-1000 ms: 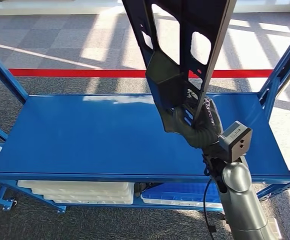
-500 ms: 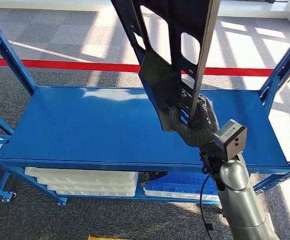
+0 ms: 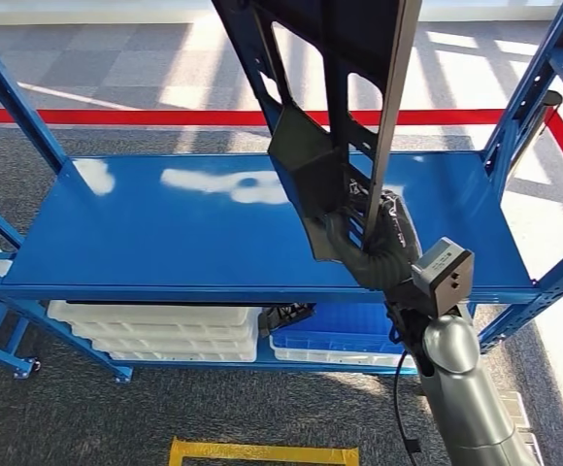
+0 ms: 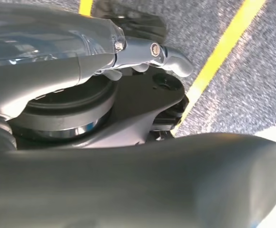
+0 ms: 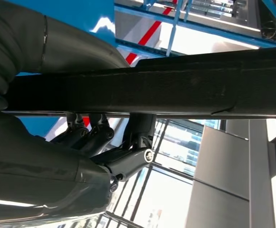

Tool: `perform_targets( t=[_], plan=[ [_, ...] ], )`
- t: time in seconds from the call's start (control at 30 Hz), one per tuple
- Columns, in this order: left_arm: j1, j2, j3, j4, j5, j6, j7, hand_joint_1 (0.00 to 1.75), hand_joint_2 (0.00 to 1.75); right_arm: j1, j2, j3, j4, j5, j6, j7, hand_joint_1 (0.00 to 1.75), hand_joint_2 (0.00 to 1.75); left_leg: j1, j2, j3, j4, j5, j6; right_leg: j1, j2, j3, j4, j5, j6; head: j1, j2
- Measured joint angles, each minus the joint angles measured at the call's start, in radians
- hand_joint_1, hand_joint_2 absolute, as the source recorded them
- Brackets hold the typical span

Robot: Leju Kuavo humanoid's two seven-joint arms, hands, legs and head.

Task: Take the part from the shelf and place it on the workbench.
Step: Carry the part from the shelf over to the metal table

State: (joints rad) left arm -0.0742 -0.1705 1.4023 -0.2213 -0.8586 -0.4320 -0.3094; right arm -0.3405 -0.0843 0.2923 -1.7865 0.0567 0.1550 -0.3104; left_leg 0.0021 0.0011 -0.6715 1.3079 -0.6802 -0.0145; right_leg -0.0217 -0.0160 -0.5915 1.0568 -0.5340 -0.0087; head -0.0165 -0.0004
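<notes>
One black part [image 3: 322,87], long and flat with big cutouts, is held up by the right hand [image 3: 370,243]. Hand grips the part's lower end; the rest rises up and out of the head view's top edge, tilted a bit to the left. Part is off the shelf [image 3: 190,243], hanging above the right half of the blue top deck, not touching it. In the right wrist view the part [image 5: 158,85] runs as a dark bar across the right hand [image 5: 93,142], thumb on one side, darker fingers [image 5: 90,130] curled round the other edge, firm hold. Silver forearm [image 3: 469,398] comes in from lower right with the wrist camera box [image 3: 444,274] just behind the hand.

Left hand [image 4: 158,52]: left wrist view is close and blurred, fingers partly seen over grey carpet with a yellow floor line [image 4: 219,52]; cannot tell whether it is spread or closed.

Lower shelf level holds white trays [image 3: 154,330] at left, a blue bin [image 3: 337,340] at right, a dark item [image 3: 285,316] between them. Red floor line [image 3: 117,116] behind the shelf, yellow tape [image 3: 264,452] on carpet in front.
</notes>
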Motion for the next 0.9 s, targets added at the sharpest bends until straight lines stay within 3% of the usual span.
perform_targets(
  t=[0.03,0.07,0.13,0.2,0.27,0.33,0.37,0.43,0.47,0.5,0.53,0.57,0.6,0.63,0.7,0.73,0.8,0.83,0.9],
  plan=[
    [0.000,0.000,0.000,0.000,-0.001,0.001,0.002,0.00,1.75,0.005,0.000,0.000,-0.003,0.000,0.000,-0.001,1.75,1.75,0.000,0.000,0.015,0.007,0.014,0.002,0.002,-0.001,-0.012,0.000,0.009,0.000,0.000,0.000],
    [0.000,0.000,0.000,0.000,-0.001,0.002,0.003,0.00,1.75,0.010,0.000,0.001,-0.007,0.000,-0.001,-0.001,1.75,1.75,0.000,0.000,0.046,-0.020,0.042,0.006,0.003,-0.001,-0.023,0.001,0.018,0.001,0.000,0.000],
    [-0.001,0.000,0.000,0.000,-0.002,0.002,0.005,0.00,1.75,0.014,0.000,0.001,-0.014,0.000,-0.001,-0.002,1.75,1.75,-0.006,-0.002,0.141,-0.148,0.088,0.024,0.006,-0.001,-0.039,0.001,0.034,0.004,0.000,0.000],
    [-0.001,0.001,0.000,0.000,-0.002,0.002,0.005,0.00,1.75,0.014,0.000,0.001,-0.019,0.000,-0.001,-0.003,1.75,1.75,-0.016,-0.004,0.218,-0.270,0.087,0.038,0.005,-0.001,-0.047,0.000,0.051,0.013,0.000,0.000],
    [0.000,0.001,0.000,0.000,-0.002,0.000,0.002,0.00,1.75,0.013,0.003,0.002,-0.021,0.000,-0.001,-0.005,1.75,1.75,-0.023,-0.005,0.232,-0.311,0.088,0.045,0.001,-0.002,-0.053,-0.008,0.073,0.027,0.000,0.000],
    [0.000,0.002,0.000,0.000,-0.002,-0.001,-0.003,0.00,1.75,0.010,0.004,0.003,-0.021,-0.002,-0.001,-0.009,1.75,1.75,-0.020,-0.003,0.219,-0.327,0.108,0.053,-0.001,0.002,-0.066,-0.005,0.062,0.036,0.001,0.000],
    [0.000,0.002,0.000,0.000,-0.002,-0.002,-0.006,0.00,1.75,0.007,0.005,0.004,-0.021,-0.004,0.000,-0.012,1.75,1.75,-0.016,-0.001,0.209,-0.333,0.119,0.057,0.000,0.005,-0.076,0.014,0.030,0.039,0.001,0.000],
    [0.000,0.003,0.000,0.000,-0.001,0.000,-0.008,0.00,1.75,0.002,0.005,0.005,-0.020,-0.010,0.003,-0.020,1.75,1.75,-0.014,0.001,0.177,-0.329,0.138,0.062,0.000,0.009,-0.100,0.107,-0.070,0.041,0.003,0.000],
    [0.000,0.004,0.000,0.000,0.000,0.002,-0.009,0.00,1.75,0.001,0.005,0.005,-0.019,-0.015,0.004,-0.022,1.75,1.75,-0.015,0.002,0.160,-0.323,0.146,0.064,0.000,0.010,-0.109,0.170,-0.105,0.042,0.004,0.000],
    [0.000,0.004,0.000,0.000,0.001,0.006,-0.011,0.00,1.75,0.001,0.005,0.005,-0.018,-0.019,0.005,-0.024,1.75,1.75,-0.015,0.004,0.142,-0.315,0.154,0.064,0.000,0.010,-0.110,0.222,-0.115,0.045,0.004,0.000],
    [0.001,0.005,0.000,0.000,0.002,0.010,-0.013,0.00,1.75,0.000,0.005,0.005,-0.018,-0.023,0.006,-0.025,1.75,1.75,-0.015,0.005,0.123,-0.306,0.161,0.063,0.000,0.010,-0.102,0.250,-0.104,0.049,0.004,0.000],
    [0.001,0.005,0.000,0.000,0.004,0.013,-0.015,0.00,1.75,-0.001,0.005,0.005,-0.017,-0.027,0.007,-0.026,1.75,1.75,-0.014,0.007,0.105,-0.296,0.167,0.061,-0.001,0.010,-0.079,0.246,-0.075,0.052,0.004,0.000],
    [0.001,0.006,0.000,0.000,0.006,0.015,-0.016,0.00,1.75,-0.003,0.006,0.005,-0.017,-0.029,0.008,-0.026,1.75,1.75,-0.013,0.007,0.087,-0.284,0.171,0.058,-0.001,0.010,-0.041,0.207,-0.046,0.054,0.004,0.000],
    [0.002,0.006,0.000,0.000,0.007,0.016,-0.018,0.00,1.75,-0.006,0.007,0.005,-0.017,-0.031,0.010,-0.027,1.75,1.75,-0.013,0.008,0.071,-0.272,0.175,0.055,-0.001,0.010,0.005,0.146,-0.035,0.055,0.004,0.000],
    [0.002,0.008,0.000,0.000,0.009,0.016,-0.021,0.00,1.75,-0.011,0.010,0.004,-0.018,-0.035,0.013,-0.029,1.75,1.75,-0.014,0.007,0.048,-0.251,0.183,0.046,0.001,0.011,0.079,0.032,-0.048,0.049,0.003,0.000],
    [0.003,0.009,0.000,0.000,0.009,0.016,-0.022,0.00,1.75,-0.012,0.011,0.004,-0.019,-0.037,0.014,-0.030,1.75,1.75,-0.015,0.007,0.041,-0.246,0.189,0.042,0.004,0.012,0.094,0.004,-0.061,0.045,0.003,0.000],
    [0.005,0.011,0.000,0.000,0.008,0.018,-0.023,0.00,1.75,-0.013,0.013,0.004,-0.019,-0.038,0.014,-0.033,1.75,1.75,-0.014,0.006,0.030,-0.241,0.199,0.032,0.003,0.012,0.088,-0.008,-0.062,0.036,0.003,0.000],
    [0.006,0.013,0.001,0.000,0.008,0.020,-0.022,0.00,1.75,-0.014,0.013,0.004,-0.019,-0.039,0.014,-0.033,1.75,1.75,-0.014,0.004,0.022,-0.235,0.188,0.026,0.000,0.010,0.080,-0.010,-0.056,0.028,0.003,0.000],
    [0.009,0.016,0.001,0.000,0.006,0.024,-0.019,0.00,1.75,-0.014,0.014,0.002,-0.018,-0.039,0.015,-0.034,1.75,1.75,-0.009,0.001,0.003,-0.181,0.115,0.011,-0.005,0.007,0.055,-0.012,-0.039,0.010,0.003,0.000]
  ],
)
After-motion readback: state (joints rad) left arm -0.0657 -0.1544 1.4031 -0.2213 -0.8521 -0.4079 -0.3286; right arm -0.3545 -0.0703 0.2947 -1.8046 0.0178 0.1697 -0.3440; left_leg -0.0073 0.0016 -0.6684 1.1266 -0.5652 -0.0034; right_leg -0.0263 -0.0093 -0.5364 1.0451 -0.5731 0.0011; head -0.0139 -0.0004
